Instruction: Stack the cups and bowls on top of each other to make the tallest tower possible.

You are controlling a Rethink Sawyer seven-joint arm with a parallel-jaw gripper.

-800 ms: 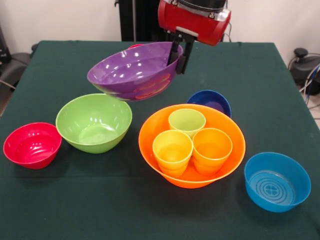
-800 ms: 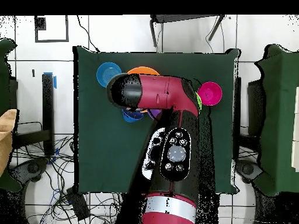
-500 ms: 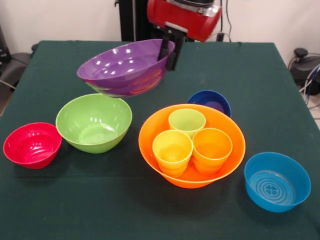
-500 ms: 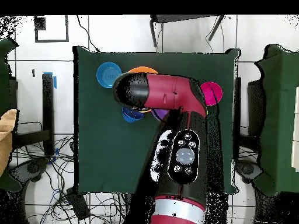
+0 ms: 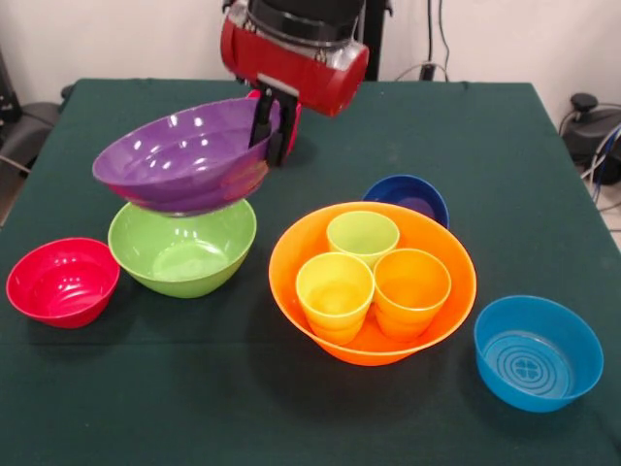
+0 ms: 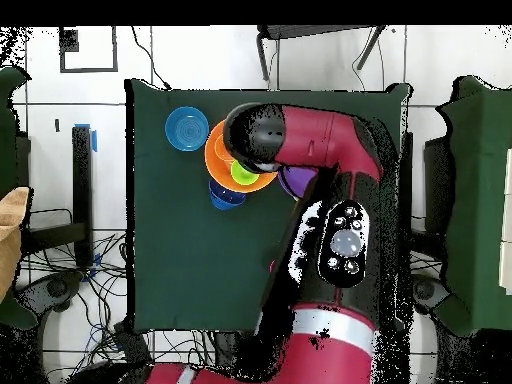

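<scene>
We see the gripper [image 5: 273,126] holding the purple bowl [image 5: 179,155] by its right rim, the fingers [image 5: 262,121] pinching that rim, one inside the bowl and one outside. The purple bowl hangs in the air, tilted with its open side toward the camera, directly over the lime bowl [image 5: 181,238]; whether the two touch we cannot tell from the front view. The lime bowl sits upright on the green worktop [image 5: 146,388], with the red bowl [image 5: 62,281] just beside it at the left edge. The orange bowl [image 5: 373,282] stands near the middle of the worktop and carries three upright cups: the light green cup [image 5: 362,236] at the back, the yellow cup [image 5: 334,294] front left, the orange cup [image 5: 411,289] front right, all three packed close together. The dark blue bowl [image 5: 408,198] sits just behind the orange bowl, partly hidden by its rim. The light blue bowl [image 5: 537,351], with rings on its base, stands apart at the front right. A sliver of red shows behind the fingers, too hidden for us to identify. In the overhead view the arm [image 6: 310,150] covers most of the worktop's middle; we make out the light blue bowl [image 6: 186,128], part of the orange bowl [image 6: 214,152] and a slice of purple bowl [image 6: 295,182] beneath it.
</scene>
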